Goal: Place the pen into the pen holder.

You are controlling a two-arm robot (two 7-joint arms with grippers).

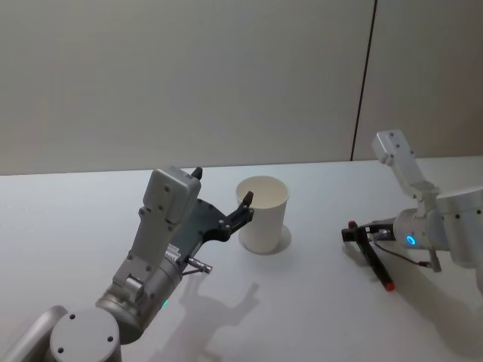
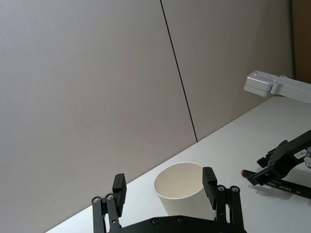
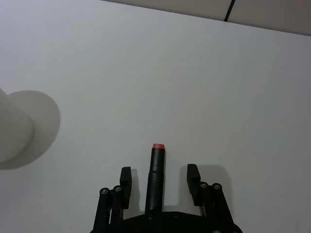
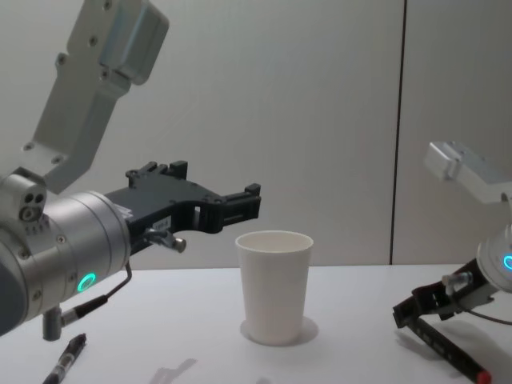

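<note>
Where right gripper (image 3: 159, 169) straddles it, pen (image 3: 155, 183) black, red-tipped.

Headcount: one pen holder (image 1: 263, 215), a white paper cup, standing on one bench (image 1: 317, 317). Two pens: a black pen with a red end (image 1: 375, 262) to the right of the cup, and a dark pen (image 4: 66, 359) off to the cup's left, nearer the robot. Two pincers, the left pincer (image 1: 223, 186) and the right pincer (image 3: 159, 171).

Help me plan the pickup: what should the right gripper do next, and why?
Probably close the right gripper on the pen: the gripper is open and straddles the pen, which lies flat on the table, not yet gripped.
</note>
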